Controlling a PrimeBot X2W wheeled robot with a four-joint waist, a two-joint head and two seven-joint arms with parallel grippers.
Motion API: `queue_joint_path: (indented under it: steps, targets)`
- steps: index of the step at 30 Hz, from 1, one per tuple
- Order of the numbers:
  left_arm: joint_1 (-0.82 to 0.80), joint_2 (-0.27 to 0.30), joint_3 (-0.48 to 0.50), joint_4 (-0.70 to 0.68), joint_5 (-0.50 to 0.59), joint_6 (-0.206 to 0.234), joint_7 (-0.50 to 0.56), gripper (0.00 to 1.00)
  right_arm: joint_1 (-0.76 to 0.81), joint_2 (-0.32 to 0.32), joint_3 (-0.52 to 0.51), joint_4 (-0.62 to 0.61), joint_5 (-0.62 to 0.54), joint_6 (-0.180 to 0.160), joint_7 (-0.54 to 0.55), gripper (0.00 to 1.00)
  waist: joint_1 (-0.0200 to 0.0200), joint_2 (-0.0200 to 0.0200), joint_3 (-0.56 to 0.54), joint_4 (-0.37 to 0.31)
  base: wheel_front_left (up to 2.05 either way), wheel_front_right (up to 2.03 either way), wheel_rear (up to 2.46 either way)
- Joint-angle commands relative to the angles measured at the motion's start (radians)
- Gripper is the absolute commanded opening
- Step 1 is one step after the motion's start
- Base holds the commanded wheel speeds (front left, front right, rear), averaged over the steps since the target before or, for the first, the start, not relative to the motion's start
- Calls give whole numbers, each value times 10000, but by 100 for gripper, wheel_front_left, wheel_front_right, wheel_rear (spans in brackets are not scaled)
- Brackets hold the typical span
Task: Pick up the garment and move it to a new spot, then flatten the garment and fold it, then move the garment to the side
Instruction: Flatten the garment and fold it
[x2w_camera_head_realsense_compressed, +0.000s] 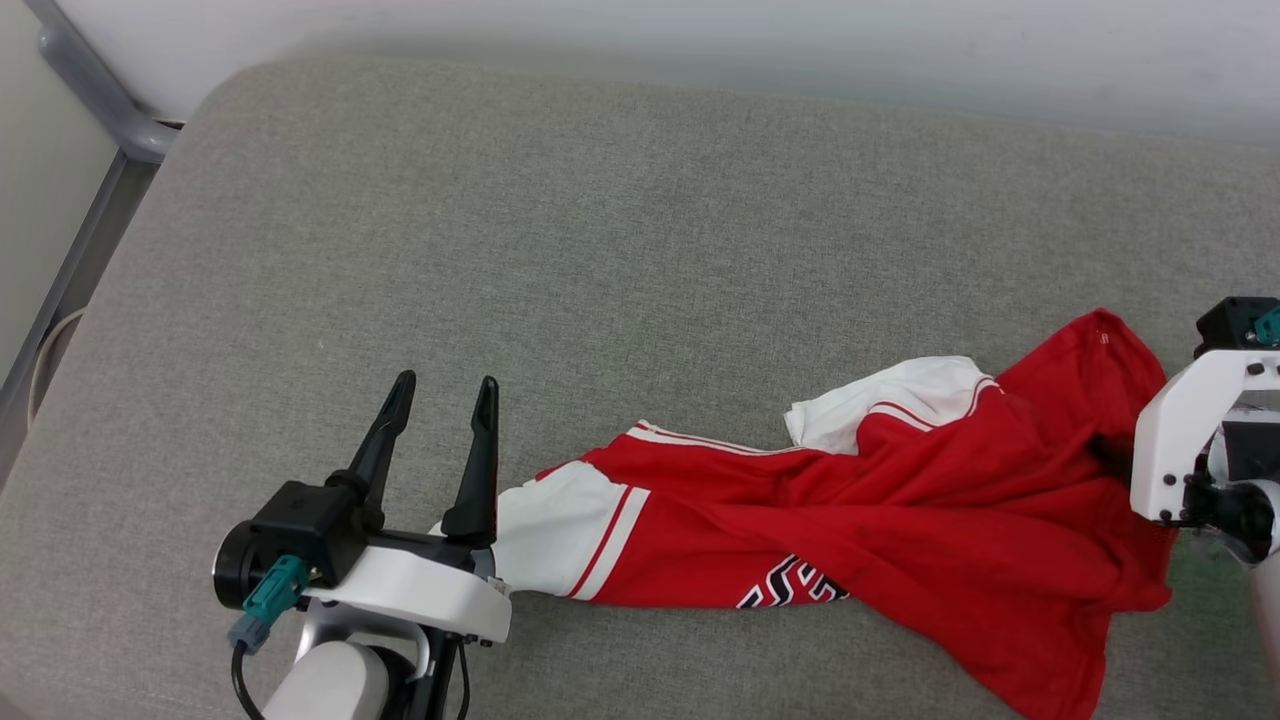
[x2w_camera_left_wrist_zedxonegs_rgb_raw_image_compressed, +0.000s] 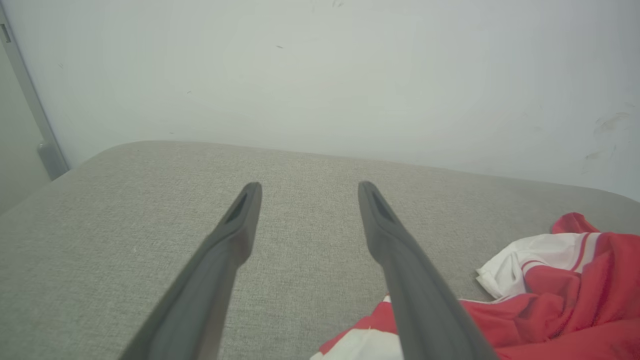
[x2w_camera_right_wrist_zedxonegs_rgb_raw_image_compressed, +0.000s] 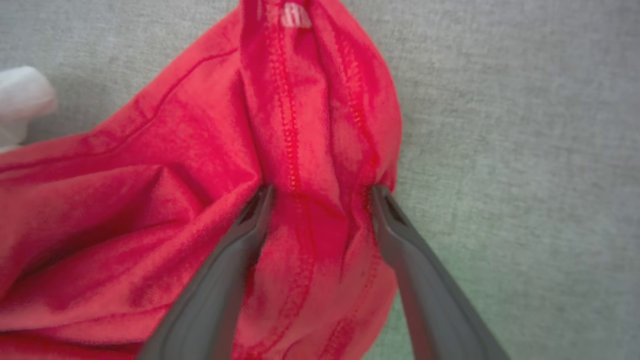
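The garment (x2w_camera_head_realsense_compressed: 900, 510) is a red T-shirt with white, red-striped sleeves, lying crumpled and stretched sideways across the grey upholstered surface (x2w_camera_head_realsense_compressed: 600, 250). A bit of black and white lettering shows at its front edge. My left gripper (x2w_camera_head_realsense_compressed: 445, 385) is open just left of the white sleeve (x2w_camera_head_realsense_compressed: 545, 540), with nothing between its fingers. In the left wrist view the left gripper (x2w_camera_left_wrist_zedxonegs_rgb_raw_image_compressed: 310, 187) points over bare upholstery, the garment (x2w_camera_left_wrist_zedxonegs_rgb_raw_image_compressed: 575, 295) at lower right. My right gripper (x2w_camera_right_wrist_zedxonegs_rgb_raw_image_compressed: 320, 192) is open, its fingers straddling a bunched ridge of the garment (x2w_camera_right_wrist_zedxonegs_rgb_raw_image_compressed: 150, 200) near a stitched hem.
A pale wall (x2w_camera_left_wrist_zedxonegs_rgb_raw_image_compressed: 320, 75) runs behind the surface's far edge. A grey metal rail (x2w_camera_head_realsense_compressed: 100, 90) stands off its far left corner. Bare upholstery stretches across the far half and the left side.
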Motion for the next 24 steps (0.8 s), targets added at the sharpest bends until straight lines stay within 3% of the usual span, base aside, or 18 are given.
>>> queue_joint_path:
  steps: [1,2,3,4,15,19,24]
  targets:
    - [-136,-68,81,52,104,-64,-22,100,533,200,244,759,167,-7,635,100,-1,0,24,7,0,0,0]
    - [-133,-87,111,86,113,-109,-22,100,606,257,292,1016,313,-7,943,100,-1,0,26,6,0,0,0]
    - [-121,-110,137,117,150,-133,-22,100,660,314,354,1169,413,-7,1144,20,-1,0,16,-2,0,0,0]
    - [-102,-131,168,138,184,-141,-22,100,681,340,417,1248,504,-5,1251,0,-1,0,1,-18,0,0,0]
    - [463,-129,378,438,258,-235,-23,100,162,-639,-511,-275,1051,-12,-341,0,-1,0,-720,-595,0,0,0]
    - [707,-33,416,501,212,-160,-9,100,1115,-697,-1083,-1363,1017,-10,-357,0,-1,0,-1065,-958,0,0,0]
    - [1029,54,448,484,148,-58,64,100,3307,-60,-2092,-3565,854,-9,54,0,-1,0,-1440,-1411,0,0,0]
